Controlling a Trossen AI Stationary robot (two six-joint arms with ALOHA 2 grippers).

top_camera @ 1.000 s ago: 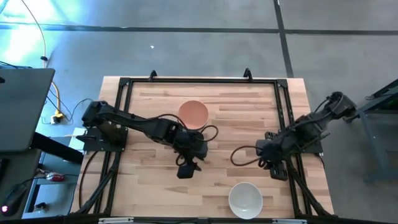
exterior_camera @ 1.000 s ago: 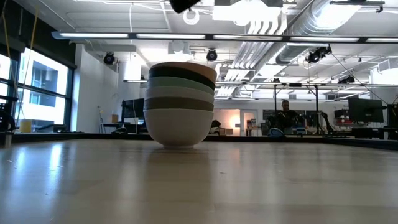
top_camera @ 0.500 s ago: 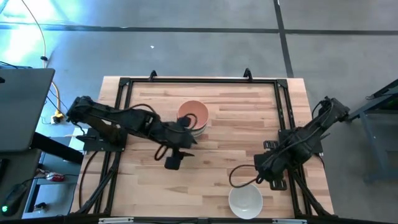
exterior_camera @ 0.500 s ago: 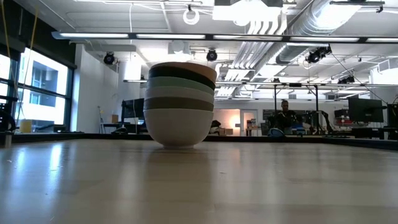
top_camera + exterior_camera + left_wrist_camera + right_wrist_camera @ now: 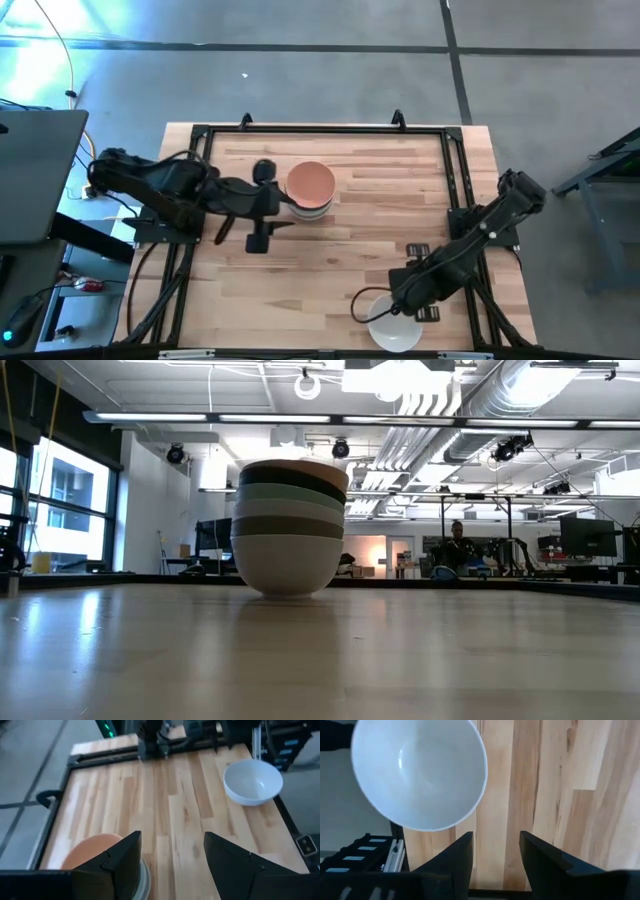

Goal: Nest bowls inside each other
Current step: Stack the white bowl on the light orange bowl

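On the table (image 5: 350,210): a nested stack and one stray bowl, well apart.
Stack (image 5: 289,525): peach-orange bowl (image 5: 311,183) on top, toward the far middle.
Lone white bowl (image 5: 393,325): at the near edge, unstacked.
Right gripper (image 5: 413,303): nearer arm, just beside that bowl's rim; fingers (image 5: 455,860) spread, empty.
Left gripper (image 5: 257,243): beside the stack, fingers (image 5: 120,860) apart, empty.
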